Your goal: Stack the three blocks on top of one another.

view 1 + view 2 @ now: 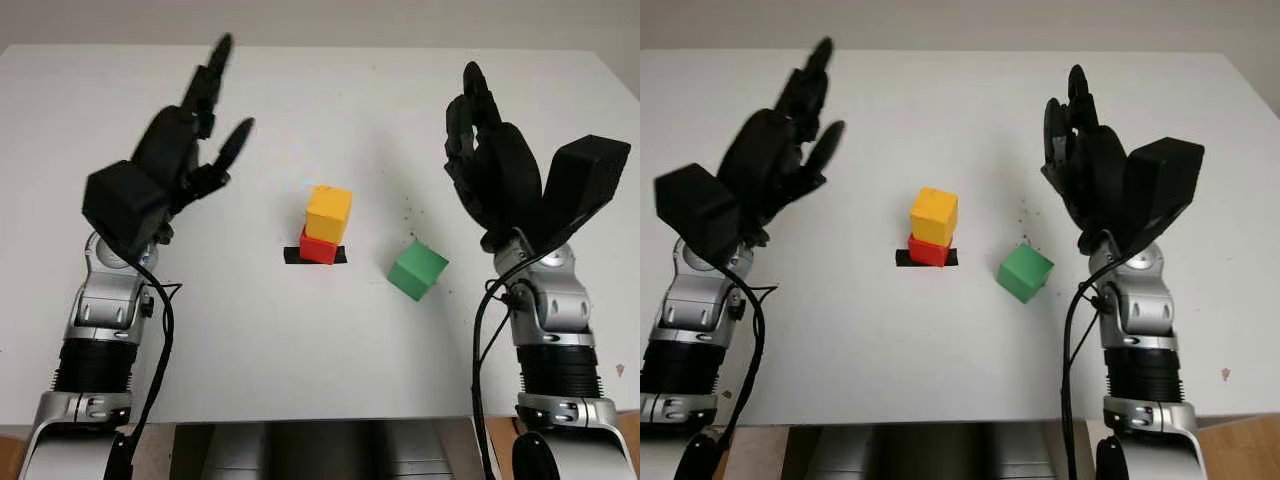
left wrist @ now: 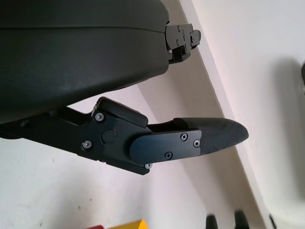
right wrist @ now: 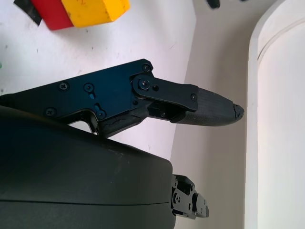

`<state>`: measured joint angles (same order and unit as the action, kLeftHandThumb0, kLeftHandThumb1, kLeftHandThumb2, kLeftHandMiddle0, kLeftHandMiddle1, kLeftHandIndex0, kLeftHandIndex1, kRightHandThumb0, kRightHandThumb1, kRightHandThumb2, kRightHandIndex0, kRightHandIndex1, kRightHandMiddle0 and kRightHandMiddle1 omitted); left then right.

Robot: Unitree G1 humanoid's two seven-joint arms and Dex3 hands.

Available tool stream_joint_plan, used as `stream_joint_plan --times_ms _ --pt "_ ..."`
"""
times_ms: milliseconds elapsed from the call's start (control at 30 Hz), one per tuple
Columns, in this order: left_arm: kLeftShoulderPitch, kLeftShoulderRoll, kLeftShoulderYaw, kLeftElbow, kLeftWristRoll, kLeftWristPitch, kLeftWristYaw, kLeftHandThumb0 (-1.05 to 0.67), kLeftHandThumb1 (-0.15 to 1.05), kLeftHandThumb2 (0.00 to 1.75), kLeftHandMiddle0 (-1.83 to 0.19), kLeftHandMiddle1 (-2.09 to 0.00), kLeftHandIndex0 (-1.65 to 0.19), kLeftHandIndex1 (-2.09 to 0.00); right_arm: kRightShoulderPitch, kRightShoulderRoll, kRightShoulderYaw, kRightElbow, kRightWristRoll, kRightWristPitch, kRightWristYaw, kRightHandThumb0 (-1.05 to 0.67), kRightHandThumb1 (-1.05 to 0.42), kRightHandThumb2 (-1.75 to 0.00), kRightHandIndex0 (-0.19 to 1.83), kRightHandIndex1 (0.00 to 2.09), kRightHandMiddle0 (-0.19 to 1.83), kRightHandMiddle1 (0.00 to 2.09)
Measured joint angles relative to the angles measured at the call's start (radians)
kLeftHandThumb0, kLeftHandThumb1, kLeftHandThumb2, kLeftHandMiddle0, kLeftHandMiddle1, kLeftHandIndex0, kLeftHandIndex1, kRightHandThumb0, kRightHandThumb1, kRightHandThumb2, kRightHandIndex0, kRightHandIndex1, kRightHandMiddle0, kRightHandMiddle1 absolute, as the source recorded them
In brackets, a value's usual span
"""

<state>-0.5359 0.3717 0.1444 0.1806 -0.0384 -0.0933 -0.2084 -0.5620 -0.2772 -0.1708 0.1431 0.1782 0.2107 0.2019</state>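
A yellow block (image 1: 328,212) sits on a red block (image 1: 318,247) at the middle of the white table (image 1: 300,340), over a strip of black tape (image 1: 292,256). The green block (image 1: 417,269) lies alone on the table, a little to the right of that stack. My left hand (image 1: 205,120) hangs open above the table, left of the stack. My right hand (image 1: 475,130) is held open above the table, right of the green block. The right wrist view catches the yellow block (image 3: 93,10) on the red block (image 3: 52,12).
The table's front edge (image 1: 320,420) runs beneath my forearms. Small dark specks (image 1: 408,212) dot the surface beyond the green block.
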Motion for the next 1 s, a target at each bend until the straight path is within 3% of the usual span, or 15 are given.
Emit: stream_joint_plan --times_ms 133,333,467,667,733,867,1000 --pt "0.053 0.001 0.013 -0.023 -0.011 0.039 -0.001 -0.82 1.05 0.55 0.19 0.00 0.19 -0.01 -0.011 -0.039 0.007 -0.001 -0.015 0.000 0.040 -0.70 -1.05 -0.60 -0.19 0.00 -0.19 0.00" --pt "0.113 0.001 0.049 -0.036 -0.047 0.049 -0.003 -0.77 1.05 0.56 0.19 0.00 0.19 0.00 -0.028 -0.177 0.043 -0.008 -0.086 -0.001 0.158 -0.73 -1.05 -0.24 -0.17 0.02 -0.14 0.04" --pt "0.132 0.000 0.065 -0.036 -0.072 0.033 -0.008 -0.76 1.05 0.53 0.19 0.00 0.19 0.00 -0.037 -0.290 0.075 -0.014 -0.141 -0.031 0.278 -0.67 -0.95 -0.05 -0.06 0.09 0.00 0.11" --pt "0.161 0.000 0.076 -0.026 -0.076 0.030 -0.013 -0.74 1.05 0.51 0.19 -0.02 0.19 0.00 -0.046 -0.513 0.153 -0.075 -0.328 -0.170 0.427 -0.71 -0.85 -0.04 0.11 0.11 0.22 0.12" --pt "0.164 0.000 0.078 -0.021 -0.077 0.031 -0.014 -0.72 1.05 0.52 0.19 -0.01 0.19 0.00 -0.058 -0.572 0.174 -0.127 -0.382 -0.189 0.475 -0.63 -0.80 -0.03 0.12 0.09 0.24 0.10" --pt "0.164 0.001 0.083 -0.010 -0.084 0.036 -0.015 -0.72 1.05 0.53 0.19 -0.02 0.19 0.00 -0.081 -0.630 0.185 -0.202 -0.407 -0.228 0.537 -0.52 -0.75 -0.03 0.20 0.11 0.30 0.09" --pt "0.164 0.004 0.089 -0.009 -0.085 0.043 -0.012 -0.73 1.05 0.54 0.19 -0.03 0.19 -0.02 -0.080 -0.645 0.185 -0.221 -0.409 -0.314 0.559 -0.52 -0.76 -0.05 0.26 0.12 0.33 0.08"
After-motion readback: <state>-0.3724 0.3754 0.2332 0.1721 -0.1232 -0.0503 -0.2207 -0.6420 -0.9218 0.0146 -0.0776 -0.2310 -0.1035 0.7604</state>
